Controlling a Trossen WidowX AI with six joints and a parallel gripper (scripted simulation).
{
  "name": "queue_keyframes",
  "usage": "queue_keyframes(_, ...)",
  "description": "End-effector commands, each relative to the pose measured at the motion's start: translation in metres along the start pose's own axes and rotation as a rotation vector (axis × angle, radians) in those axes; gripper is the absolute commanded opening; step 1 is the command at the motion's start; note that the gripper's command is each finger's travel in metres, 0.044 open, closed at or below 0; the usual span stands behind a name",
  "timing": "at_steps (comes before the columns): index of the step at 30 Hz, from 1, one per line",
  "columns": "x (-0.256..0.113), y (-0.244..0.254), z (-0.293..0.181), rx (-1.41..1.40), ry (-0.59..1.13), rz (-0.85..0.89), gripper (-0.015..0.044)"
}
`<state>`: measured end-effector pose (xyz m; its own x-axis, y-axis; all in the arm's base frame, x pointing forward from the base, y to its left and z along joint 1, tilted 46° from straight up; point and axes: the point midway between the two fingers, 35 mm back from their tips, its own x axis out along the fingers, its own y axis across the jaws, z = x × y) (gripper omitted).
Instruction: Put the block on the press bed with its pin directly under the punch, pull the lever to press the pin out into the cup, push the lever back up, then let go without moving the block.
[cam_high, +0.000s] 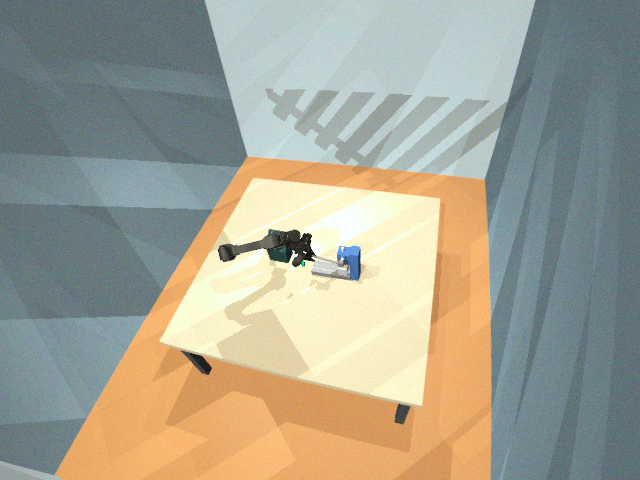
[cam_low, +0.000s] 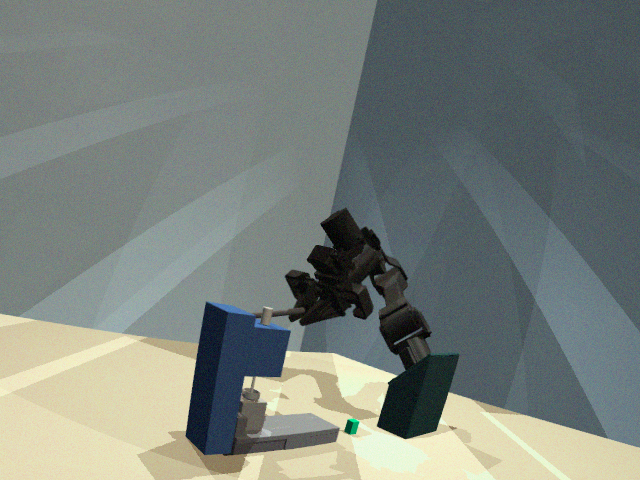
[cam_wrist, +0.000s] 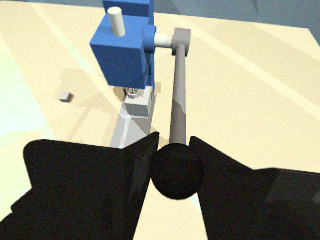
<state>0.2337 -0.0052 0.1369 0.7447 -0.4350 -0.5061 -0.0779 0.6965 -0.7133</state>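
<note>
My gripper is shut on the lever near its dark round knob. The lever stands nearly level, its outer end slightly raised in the exterior view. The blue press has a pale rod sticking up from its head. A light grey block stands on the grey bed under the head. The thin punch reaches down to the ring on its top. The pin and cup cannot be made out.
A small green cube lies on the table near the bed's outer end. A small grey cube lies left of the press in the wrist view. The arm's dark green base stands beyond the green cube.
</note>
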Motion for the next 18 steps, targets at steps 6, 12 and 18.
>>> queue_keyframes(6, 0.0047, 0.0, -0.0064, -0.002, 0.01, -0.003, 0.0)
queue_keyframes(12, 0.0063, 0.0, -0.0082, -0.002, 0.01, -0.003, 0.0)
queue_keyframes(18, 0.0079, -0.0001, -0.01, -0.002, 0.011, -0.003, 0.0)
